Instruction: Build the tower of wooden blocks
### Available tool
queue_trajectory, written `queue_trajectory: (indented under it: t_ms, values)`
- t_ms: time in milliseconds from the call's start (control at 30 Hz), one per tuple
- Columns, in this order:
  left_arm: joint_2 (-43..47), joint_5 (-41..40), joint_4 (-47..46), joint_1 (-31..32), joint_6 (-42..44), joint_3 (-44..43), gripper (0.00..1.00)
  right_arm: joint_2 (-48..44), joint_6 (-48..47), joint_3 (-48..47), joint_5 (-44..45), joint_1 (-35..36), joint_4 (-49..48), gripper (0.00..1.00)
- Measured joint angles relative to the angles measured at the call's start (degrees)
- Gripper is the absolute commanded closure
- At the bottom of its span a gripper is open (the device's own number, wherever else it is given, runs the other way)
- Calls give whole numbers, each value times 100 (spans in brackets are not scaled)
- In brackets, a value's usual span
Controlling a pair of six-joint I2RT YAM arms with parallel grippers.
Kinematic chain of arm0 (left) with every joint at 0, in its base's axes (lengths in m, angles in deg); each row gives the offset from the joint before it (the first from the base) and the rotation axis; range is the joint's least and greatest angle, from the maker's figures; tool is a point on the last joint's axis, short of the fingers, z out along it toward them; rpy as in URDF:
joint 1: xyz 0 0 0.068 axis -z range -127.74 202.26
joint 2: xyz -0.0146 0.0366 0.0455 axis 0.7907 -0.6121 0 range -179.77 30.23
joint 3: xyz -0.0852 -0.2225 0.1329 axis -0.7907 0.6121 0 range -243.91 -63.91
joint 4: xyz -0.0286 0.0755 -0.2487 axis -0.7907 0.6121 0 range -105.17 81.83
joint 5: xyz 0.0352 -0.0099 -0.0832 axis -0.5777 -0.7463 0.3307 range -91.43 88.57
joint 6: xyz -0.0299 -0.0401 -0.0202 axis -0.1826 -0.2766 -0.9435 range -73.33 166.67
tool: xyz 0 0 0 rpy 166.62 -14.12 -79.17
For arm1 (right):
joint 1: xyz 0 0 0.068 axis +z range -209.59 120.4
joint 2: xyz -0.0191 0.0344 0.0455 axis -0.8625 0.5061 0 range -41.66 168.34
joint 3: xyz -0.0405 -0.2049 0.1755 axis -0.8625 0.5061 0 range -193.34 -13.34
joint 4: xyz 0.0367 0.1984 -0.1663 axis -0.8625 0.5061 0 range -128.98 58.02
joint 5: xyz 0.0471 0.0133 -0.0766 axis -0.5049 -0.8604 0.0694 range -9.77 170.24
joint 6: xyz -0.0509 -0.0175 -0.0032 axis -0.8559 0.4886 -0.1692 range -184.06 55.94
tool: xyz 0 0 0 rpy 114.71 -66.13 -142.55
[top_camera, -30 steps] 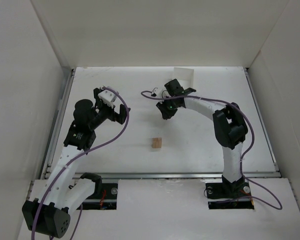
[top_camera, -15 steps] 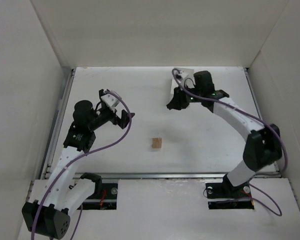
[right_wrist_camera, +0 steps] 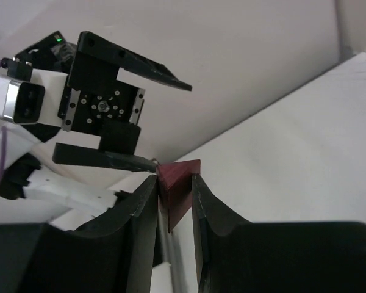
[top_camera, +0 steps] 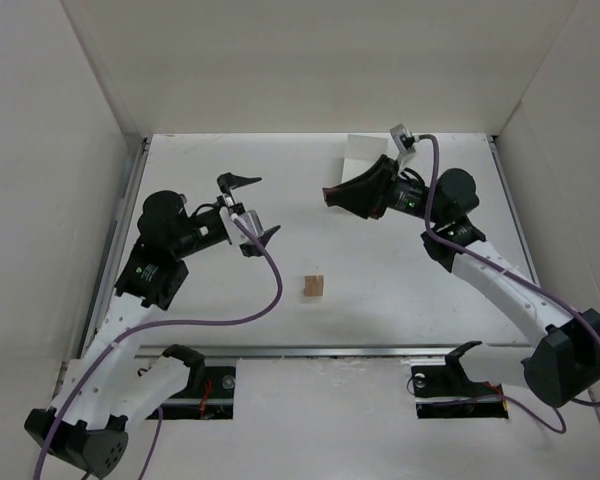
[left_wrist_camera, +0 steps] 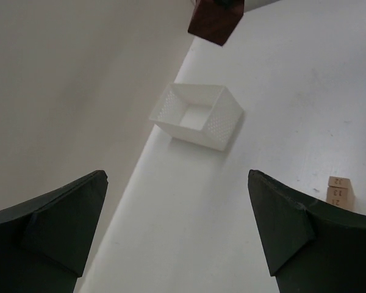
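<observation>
A small stack of light tan blocks (top_camera: pixel 313 287) stands on the table between the arms; the left wrist view shows this tan stack (left_wrist_camera: pixel 340 193) at the right edge. My right gripper (top_camera: pixel 334 196) hangs raised above the table, points left and is shut on the dark reddish-brown block (top_camera: pixel 328 194). In the right wrist view the dark block (right_wrist_camera: pixel 180 186) sits pinched between both fingers of the right gripper (right_wrist_camera: pixel 174 183). My left gripper (top_camera: pixel 250 208) faces the right one, open and holding nothing. Between its fingertips, the left gripper (left_wrist_camera: pixel 177 183) shows only bare table.
A white square box (top_camera: pixel 366 151) stands at the back of the table, behind the right gripper; in the left wrist view the white box (left_wrist_camera: pixel 197 115) shows open-topped beside the wall. White walls enclose the table on three sides.
The right arm has swung its elbow out to the right and lifted, so its gripper now points left. The left gripper has turned and risen toward the right. The tan stack has not moved.
</observation>
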Motion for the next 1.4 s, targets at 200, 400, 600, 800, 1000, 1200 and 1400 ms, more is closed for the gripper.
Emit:
queue_trajectory:
  t_ms: [200, 400, 600, 800, 1000, 1200, 1400]
  values:
    - [114, 452, 96, 105, 894, -334, 0, -319, 610, 61, 385, 708, -431, 100]
    - [98, 883, 415, 140, 1563, -479, 0, -588, 916, 162, 1515, 1471, -490, 100]
    - [2, 997, 629, 140, 1790, -570, 5, -341, 1272, 245, 2730, 1919, -396, 100]
    - [-31, 1047, 1069, 140, 1856, -608, 10, 326, 1572, 238, 3132, 2109, -101, 100]
    - [-144, 1047, 1335, 140, 1670, -643, 7, 503, 1672, 223, 3222, 2162, 28, 100]
    - [-162, 1060, 1252, 140, 1172, -542, 7, 501, 1705, 114, 3241, 2186, 151, 100]
    - [-236, 1075, 942, 140, 570, -525, 17, 505, 1711, 109, 3248, 2245, 297, 100]
